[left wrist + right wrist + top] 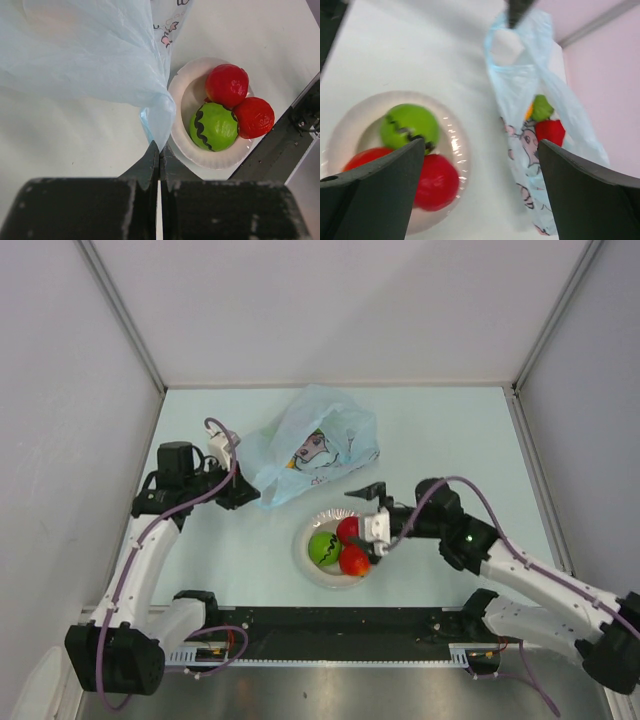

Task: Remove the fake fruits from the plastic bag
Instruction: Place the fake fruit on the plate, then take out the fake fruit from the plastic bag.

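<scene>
The light-blue plastic bag [315, 445] lies at the back middle of the table, and my left gripper [245, 487] is shut on its left edge. In the left wrist view the bag [90, 55] fans out from the pinched tip at my left gripper [160, 147]. Inside it, in the right wrist view, show a red fruit [550, 131] and a green fruit [541, 107]. On the white plate [300, 540] sit a green striped fruit [323, 547] and two red fruits [350, 530] [354, 560]. My right gripper [372, 518] hangs open over the plate's right side, holding nothing.
The plate [210, 157] stands just in front of the bag, close to the dark base rail [330, 625] at the near edge. White walls enclose the table on the left, back and right.
</scene>
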